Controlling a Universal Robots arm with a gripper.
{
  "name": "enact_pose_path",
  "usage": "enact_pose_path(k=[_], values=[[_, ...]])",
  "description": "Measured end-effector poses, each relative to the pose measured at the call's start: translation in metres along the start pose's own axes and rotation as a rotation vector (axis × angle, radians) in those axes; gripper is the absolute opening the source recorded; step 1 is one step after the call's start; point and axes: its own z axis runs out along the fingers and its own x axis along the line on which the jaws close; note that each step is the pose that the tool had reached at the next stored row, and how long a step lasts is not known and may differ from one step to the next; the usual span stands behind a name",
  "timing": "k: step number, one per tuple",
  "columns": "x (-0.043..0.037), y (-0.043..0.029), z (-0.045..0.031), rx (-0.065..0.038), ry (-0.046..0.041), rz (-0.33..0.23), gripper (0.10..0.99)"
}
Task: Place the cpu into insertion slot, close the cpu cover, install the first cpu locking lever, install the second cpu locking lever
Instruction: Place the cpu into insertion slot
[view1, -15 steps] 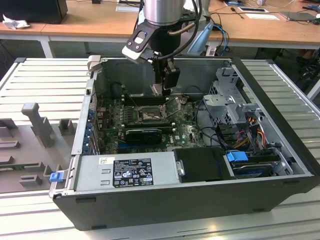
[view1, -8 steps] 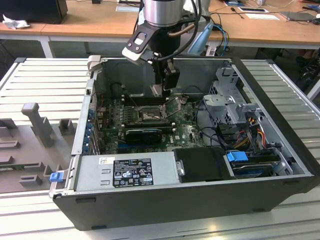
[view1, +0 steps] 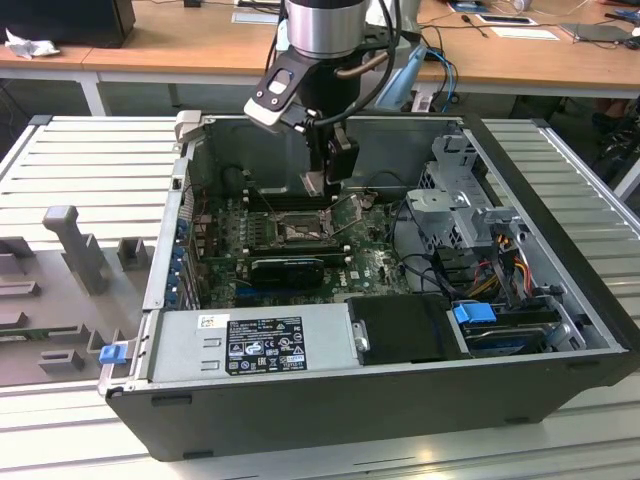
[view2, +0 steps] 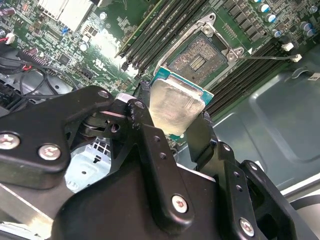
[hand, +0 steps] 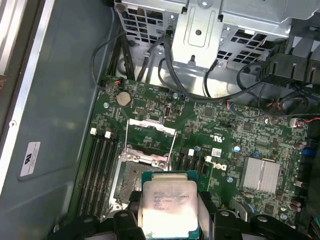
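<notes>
Slatted grey metal bench (view1: 80, 150) carries an open dark tower case (view1: 330, 390), green circuit board (hand: 225, 115) facing up. Black two-finger gripper (view2: 175, 117) clamps the small square silver-topped cpu (view2: 176, 100) by opposite edges, clear of the board. Square silver-framed insertion slot (view2: 197, 57) lies just ahead and below, uncovered. Thin metal-frame cpu cover (hand: 152, 127) stands swung open beyond it. Long black memory sockets (hand: 100, 165) flank the slot. Path judged clear.
</notes>
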Motion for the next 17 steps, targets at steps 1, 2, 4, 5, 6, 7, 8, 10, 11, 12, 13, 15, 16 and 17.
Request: enact_pose_path(k=[1, 2, 4, 5, 6, 7, 8, 10, 11, 12, 13, 15, 16, 17], values=[[0.0, 0.0, 0.0003, 0.0, 0.0, 0.0, 0.529], [0.0, 0.0, 0.0005, 0.0, 0.0, 0.0, 0.529], [0.0, -0.0001, 0.0013, 0.0, 0.0, 0.001, 0.529], [0.0, -0.0001, 0.0018, 0.0, 0.0, 0.001, 0.529], [0.0, -0.0002, 0.0023, 0.0, 0.0, 0.001, 0.529], [-0.0001, -0.0002, 0.0026, 0.0, -0.0001, 0.001, 0.529], [-0.0001, -0.0003, 0.0031, 0.0, -0.0001, 0.001, 0.529], [-0.0001, -0.0003, 0.0037, 0.0, -0.0001, 0.001, 0.529], [-0.0001, -0.0003, 0.0042, 0.0, 0.0, 0.002, 0.529], [-0.0001, -0.0004, 0.0046, 0.0, -0.0001, 0.002, 0.529], [-0.0001, -0.0004, 0.0049, 0.0, -0.0001, 0.002, 0.529], [-0.0001, -0.0005, 0.0062, 0.0, -0.0001, 0.002, 0.529], [-0.0001, -0.0005, 0.0065, 0.0, -0.0001, 0.002, 0.529], [-0.0001, -0.0006, 0.0069, 0.0, -0.0002, 0.002, 0.529]])
